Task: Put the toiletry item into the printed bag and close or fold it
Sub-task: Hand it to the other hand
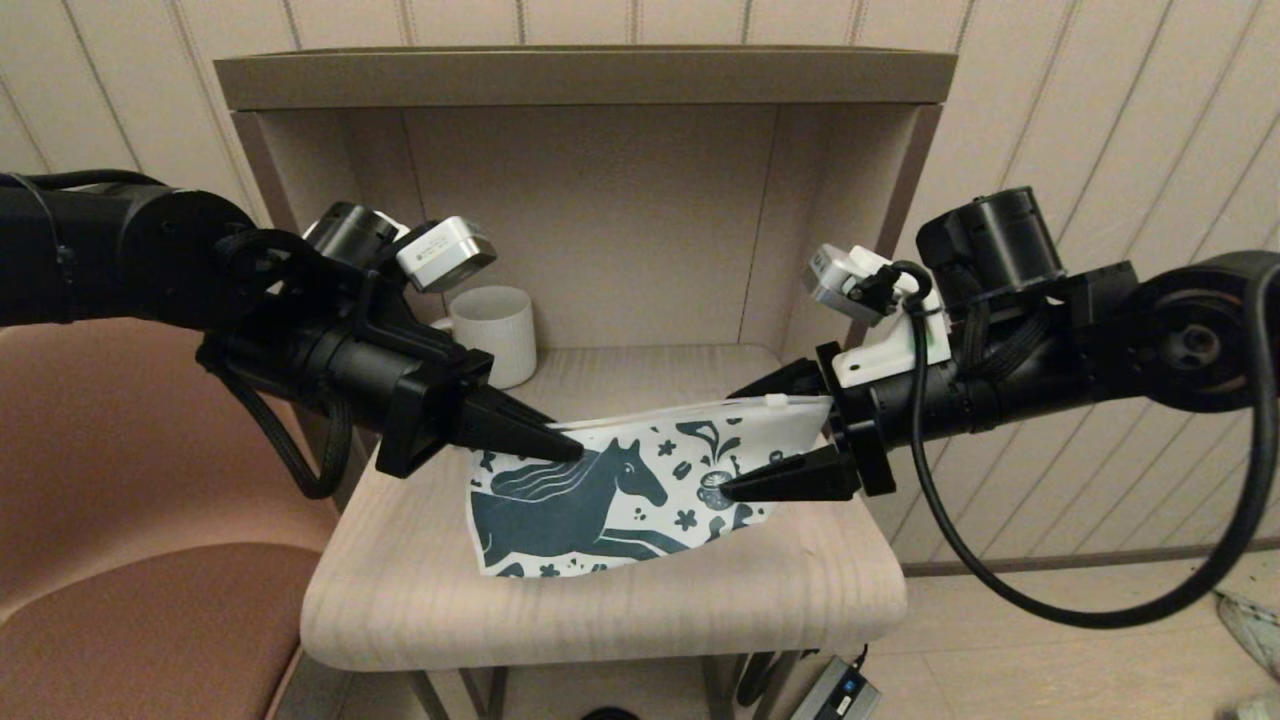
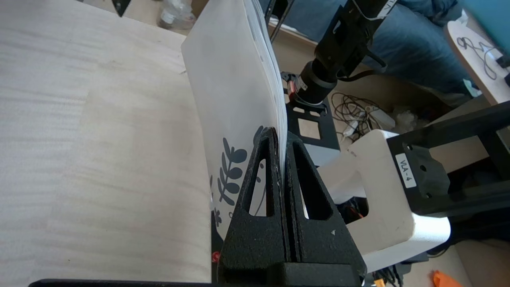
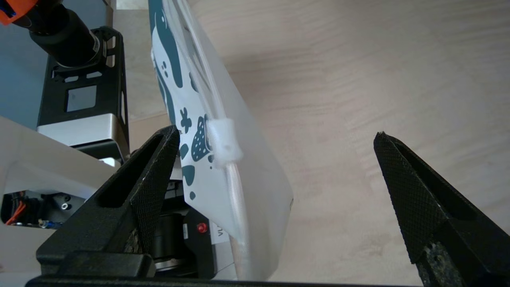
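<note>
The printed bag point(image 1: 600, 500), white with a dark teal horse, stands tilted on the wooden table point(image 1: 600, 620), its zipper edge on top. My left gripper point(image 1: 575, 447) is shut on the bag's upper left corner; in the left wrist view the fingers point(image 2: 281, 137) pinch the bag point(image 2: 227, 71) edge-on. My right gripper point(image 1: 735, 440) is open around the bag's right end, one finger on each side, close to the white zipper slider point(image 1: 772, 401). The right wrist view shows the slider point(image 3: 223, 141) on the bag point(image 3: 255, 179) between the spread fingers point(image 3: 275, 133). No toiletry item is visible.
A white ribbed mug point(image 1: 495, 330) stands at the back left of the table, behind my left arm. The table sits in a beige alcove with side walls and a top board point(image 1: 580, 75). A pink chair point(image 1: 120, 500) is at the left.
</note>
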{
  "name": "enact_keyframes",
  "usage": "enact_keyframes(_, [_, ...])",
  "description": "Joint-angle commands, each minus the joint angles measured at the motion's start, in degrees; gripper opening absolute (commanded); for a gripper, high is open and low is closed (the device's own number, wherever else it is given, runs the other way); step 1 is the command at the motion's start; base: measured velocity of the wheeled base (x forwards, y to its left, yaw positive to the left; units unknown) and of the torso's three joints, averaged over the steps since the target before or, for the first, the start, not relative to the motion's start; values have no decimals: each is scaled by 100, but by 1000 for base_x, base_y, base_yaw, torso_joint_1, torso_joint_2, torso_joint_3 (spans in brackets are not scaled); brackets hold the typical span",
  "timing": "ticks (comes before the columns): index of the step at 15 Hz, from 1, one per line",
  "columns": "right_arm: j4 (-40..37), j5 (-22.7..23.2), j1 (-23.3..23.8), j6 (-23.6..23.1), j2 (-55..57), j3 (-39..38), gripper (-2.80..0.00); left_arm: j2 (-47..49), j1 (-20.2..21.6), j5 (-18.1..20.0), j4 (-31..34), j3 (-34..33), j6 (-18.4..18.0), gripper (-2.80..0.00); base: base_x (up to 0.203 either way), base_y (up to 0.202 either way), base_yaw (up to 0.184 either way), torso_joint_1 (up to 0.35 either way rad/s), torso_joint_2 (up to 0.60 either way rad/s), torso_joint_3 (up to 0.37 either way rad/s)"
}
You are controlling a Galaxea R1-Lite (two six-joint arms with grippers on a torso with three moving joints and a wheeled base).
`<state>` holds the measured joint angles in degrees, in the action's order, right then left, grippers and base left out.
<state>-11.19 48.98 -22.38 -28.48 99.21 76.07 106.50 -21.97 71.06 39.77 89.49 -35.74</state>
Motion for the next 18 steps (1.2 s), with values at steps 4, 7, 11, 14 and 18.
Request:
enact_keyframes(4, [0,41,6,-9,11,4,-280,12,-1,40,22,-2,-21,-280,0,0,0,0,0,0])
enact_keyframes(7, [-6,41,6,-9,-3,4,-280,20,-1,31,22,-9,-21,-280,0,0,0,0,0,0])
enact_keyframes(11, [2,52,-11,-9,-46,-31,-280,29,-9,40,22,-13,-58,-280,0,0,0,0,0,0])
enact_keyframes(14, [2,199,-74,-9,-103,-102,-280,129,-4,46,22,26,-95,-280,0,0,0,0,0,0])
enact_keyframes(18, [2,199,-82,0,-121,-110,-280,170,-18,40,22,-25,-161,-280,0,0,0,0,0,0])
